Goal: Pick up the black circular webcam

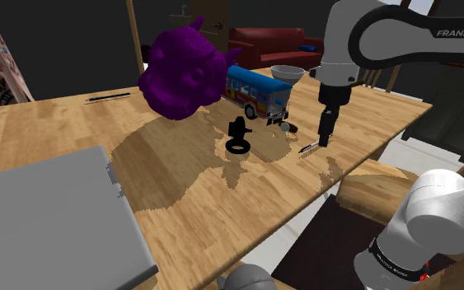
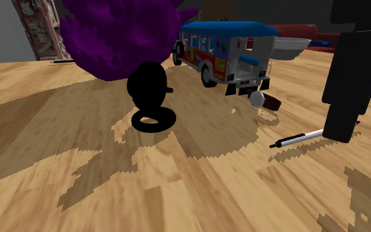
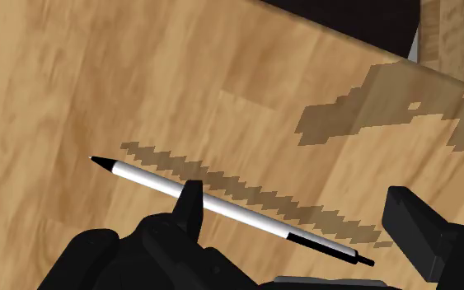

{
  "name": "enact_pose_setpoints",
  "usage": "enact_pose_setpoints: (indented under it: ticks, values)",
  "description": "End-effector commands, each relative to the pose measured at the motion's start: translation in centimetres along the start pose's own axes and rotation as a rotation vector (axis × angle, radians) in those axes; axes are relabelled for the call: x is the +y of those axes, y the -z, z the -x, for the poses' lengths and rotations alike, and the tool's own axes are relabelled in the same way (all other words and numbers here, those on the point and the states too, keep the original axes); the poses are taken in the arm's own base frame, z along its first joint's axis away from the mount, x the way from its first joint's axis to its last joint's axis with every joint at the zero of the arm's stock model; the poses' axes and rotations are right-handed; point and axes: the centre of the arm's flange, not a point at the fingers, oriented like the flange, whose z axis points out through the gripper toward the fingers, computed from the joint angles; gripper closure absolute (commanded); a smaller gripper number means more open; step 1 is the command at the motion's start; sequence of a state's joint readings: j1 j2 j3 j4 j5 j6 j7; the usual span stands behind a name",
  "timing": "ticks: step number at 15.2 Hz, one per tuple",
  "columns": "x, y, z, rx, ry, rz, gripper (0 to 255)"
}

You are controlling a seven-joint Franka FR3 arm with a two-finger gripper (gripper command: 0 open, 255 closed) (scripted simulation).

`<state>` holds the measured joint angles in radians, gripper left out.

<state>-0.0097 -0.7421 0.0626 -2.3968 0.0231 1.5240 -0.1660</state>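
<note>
From where I stand, the shoulder camera sits high beside the arm (image 1: pixel 362 37), whose base shows at its 5 o'clock corner. It looks down across the wooden table (image 1: pixel 57 132) toward 10 o'clock, from a fair way back. The second camera crouches low and close over the tabletop, facing the black webcam (image 2: pixel 152 92), the toy bus (image 2: pixel 227 53) and the purple toy (image 2: pixel 118 39). Both exterior views share those three. The wrist camera looks almost straight down, very near the wood. The pen (image 3: pixel 222 204) beneath it lies in all three views, at about 3 o'clock of the webcam in both outer ones.
</note>
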Motion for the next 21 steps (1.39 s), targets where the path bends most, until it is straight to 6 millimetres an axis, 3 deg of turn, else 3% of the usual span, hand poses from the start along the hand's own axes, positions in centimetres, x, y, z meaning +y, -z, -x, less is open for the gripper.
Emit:
enact_pose_setpoints:
  ticks: [1, 11, 21]
  values:
    - [0.0, 0.0, 0.0, 0.0, 0.0, 0.0, 0]
    - [-8.0, 4.7, -9.4, -0.001, -0.157, -0.002, 0]
    - [-14.3, 9.4, -19.9, -0.002, -0.314, -0.004, 0]
